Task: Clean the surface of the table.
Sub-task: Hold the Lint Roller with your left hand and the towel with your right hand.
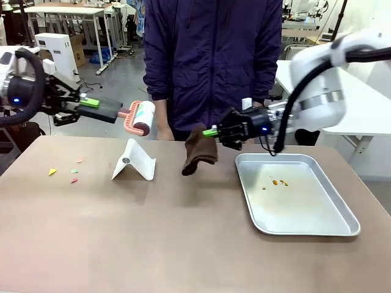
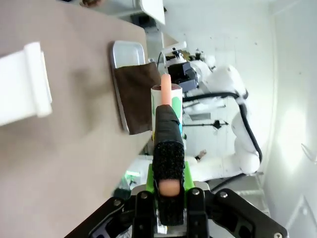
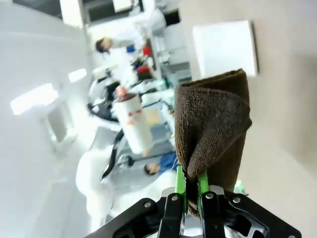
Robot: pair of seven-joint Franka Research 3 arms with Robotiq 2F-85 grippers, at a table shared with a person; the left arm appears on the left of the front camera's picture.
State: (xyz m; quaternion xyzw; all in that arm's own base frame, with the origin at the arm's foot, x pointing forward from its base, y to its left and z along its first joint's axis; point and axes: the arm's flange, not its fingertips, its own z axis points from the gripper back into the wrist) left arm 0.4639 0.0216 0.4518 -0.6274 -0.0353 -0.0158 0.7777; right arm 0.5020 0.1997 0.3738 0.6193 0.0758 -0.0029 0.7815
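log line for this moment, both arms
left claw: shut on lint roller handle, held up | right claw: shut on brown cloth, hanging beside tray | table: coloured scraps near left edge | tray: crumbs inside

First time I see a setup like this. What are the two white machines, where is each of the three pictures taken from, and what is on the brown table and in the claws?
The white machines are two robot arms, facing a person in a dark blue jacket across the wide brownish table. The front view looks from between the arms; the other two come from a camera on each wrist, looking along that arm's fingers. The left gripper is shut on the black-wrapped handle of a pink-framed lint roller with a white roll. The right gripper is shut on a dark brown cloth that hangs from it. On the table lie small coloured scraps, a white folded stand and a rectangular silver metal tray holding a few brownish crumbs.
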